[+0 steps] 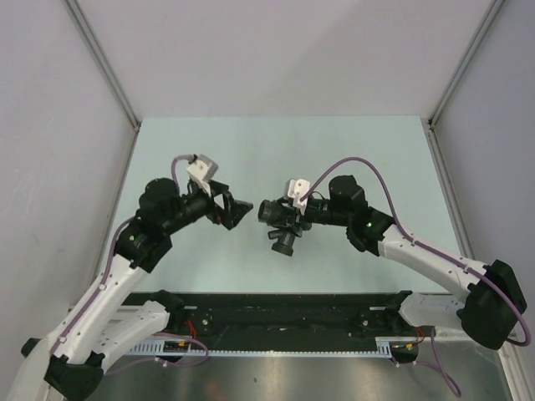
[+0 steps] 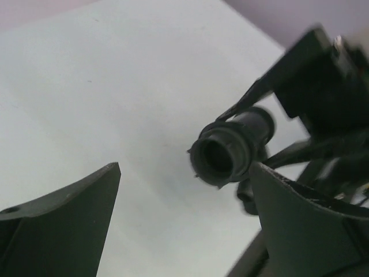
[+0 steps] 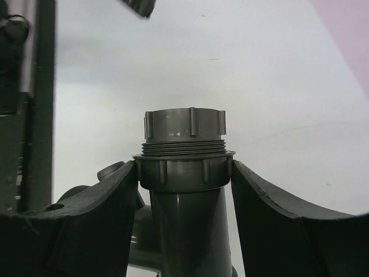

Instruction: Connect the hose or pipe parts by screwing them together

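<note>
**Right pincer clamped, left pincer apart**

My right pincer (image 3: 184,167) is clamped on the fitting (image 3: 184,222) at its collar, bottom centre of the right wrist view. A nut (image 3: 183,124) sits on top, with threads showing between the two. My left pincer (image 1: 237,210) stands wide apart mid-frame in the top view, just left of the fitting's mouth, over the table (image 1: 251,150).

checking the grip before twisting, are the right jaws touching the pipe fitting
Touching. The right wrist view shows the right gripper with both jaws pressed against the ribbed collar of the pipe fitting, no gap either side.
</note>
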